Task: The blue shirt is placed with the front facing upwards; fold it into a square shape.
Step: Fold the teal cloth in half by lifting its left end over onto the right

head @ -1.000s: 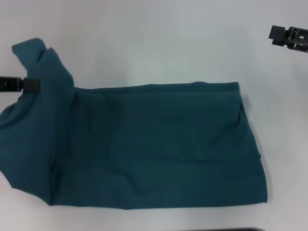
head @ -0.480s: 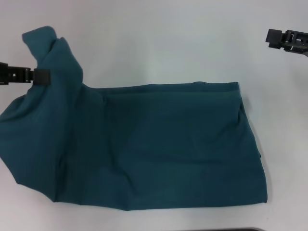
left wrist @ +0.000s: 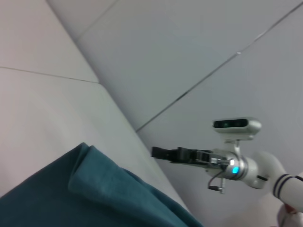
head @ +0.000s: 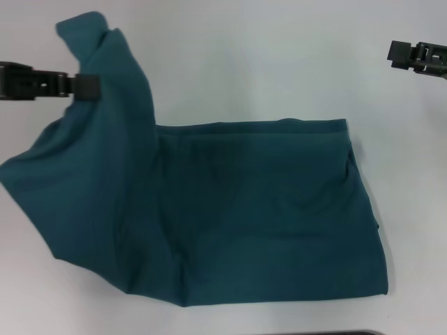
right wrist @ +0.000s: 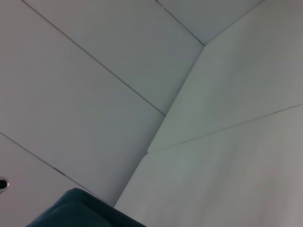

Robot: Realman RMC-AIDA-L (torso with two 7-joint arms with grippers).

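Observation:
The blue shirt [head: 265, 209] lies on the white table [head: 244, 56] as a wide teal band with its plain side up; no lettering shows. Its left end [head: 98, 160] is raised off the table and hangs in folds from my left gripper [head: 85, 86], which is shut on the cloth near the top corner. The same raised cloth [left wrist: 94, 189] fills the lower part of the left wrist view. My right gripper [head: 404, 53] hovers over bare table at the far right, apart from the shirt, and shows farther off in the left wrist view [left wrist: 161, 152]. A shirt corner [right wrist: 80, 210] shows in the right wrist view.
Bare white table surrounds the shirt on the far side and at the right. A dark edge [head: 335, 333] runs along the near side of the head view.
My left gripper has carried the shirt's left end up and toward the right, so more cloth is lifted off the table. The right gripper has barely moved.

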